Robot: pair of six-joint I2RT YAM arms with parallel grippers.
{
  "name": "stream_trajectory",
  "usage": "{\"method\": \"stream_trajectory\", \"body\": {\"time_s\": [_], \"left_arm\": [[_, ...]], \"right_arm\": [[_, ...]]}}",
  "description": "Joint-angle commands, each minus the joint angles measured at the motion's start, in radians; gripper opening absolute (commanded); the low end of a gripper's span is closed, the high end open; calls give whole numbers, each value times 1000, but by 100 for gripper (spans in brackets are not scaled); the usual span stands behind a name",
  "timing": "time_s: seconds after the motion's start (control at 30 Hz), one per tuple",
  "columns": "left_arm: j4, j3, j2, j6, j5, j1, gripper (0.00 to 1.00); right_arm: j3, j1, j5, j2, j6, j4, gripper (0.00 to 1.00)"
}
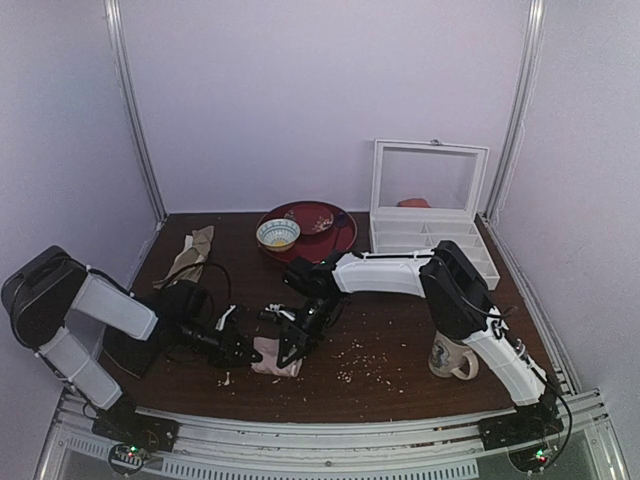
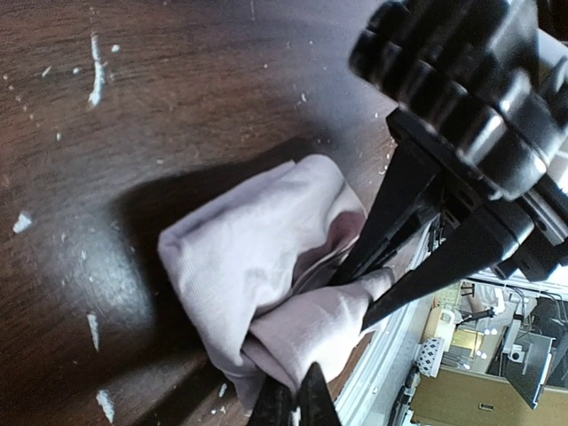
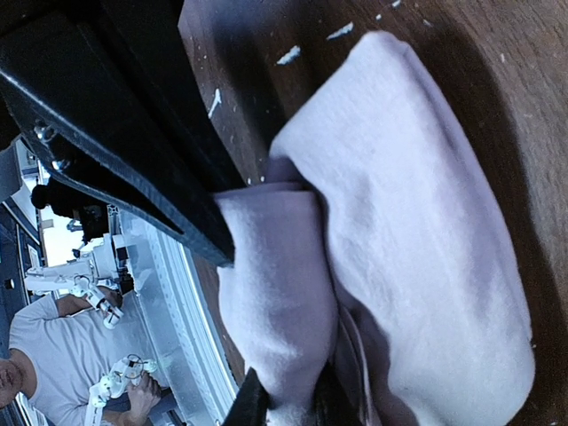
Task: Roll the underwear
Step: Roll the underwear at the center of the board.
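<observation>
The underwear [image 1: 277, 362], a pale pink bundle folded over itself, lies on the dark wooden table near its front edge. My left gripper [image 1: 250, 352] comes in from the left and my right gripper [image 1: 292, 348] from the right; they meet at the bundle. In the left wrist view the underwear [image 2: 257, 257] fills the middle and my left gripper [image 2: 293, 395] is shut on a fold at its near end. The right gripper's fingers [image 2: 399, 240] pinch the same fold from the other side. In the right wrist view my right gripper [image 3: 288, 399] is shut on a fold of the underwear [image 3: 417, 222].
A mug [image 1: 450, 357] stands right of the bundle. A red plate [image 1: 335, 235] and a bowl [image 1: 277, 233] sit at the back, beside an open clear box [image 1: 430, 215]. A beige-olive cloth [image 1: 192, 250] and a black cloth [image 1: 135, 348] lie at the left. Crumbs dot the table.
</observation>
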Motion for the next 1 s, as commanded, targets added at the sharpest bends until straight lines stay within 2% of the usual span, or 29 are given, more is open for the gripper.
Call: {"method": "stream_trajectory", "body": {"time_s": [0.0, 0.27, 0.67, 0.97], "left_arm": [[-36, 10, 7, 16, -37, -11, 0], [-57, 18, 2, 21, -31, -10, 0], [-68, 26, -8, 23, -30, -12, 0], [-59, 29, -2, 16, -30, -17, 0]], "right_arm": [[-41, 5, 199, 23, -22, -40, 10], [-198, 3, 340, -170, -4, 122, 22], [-373, 15, 527, -376, 6, 275, 27], [-517, 183, 818, -510, -189, 459, 30]]}}
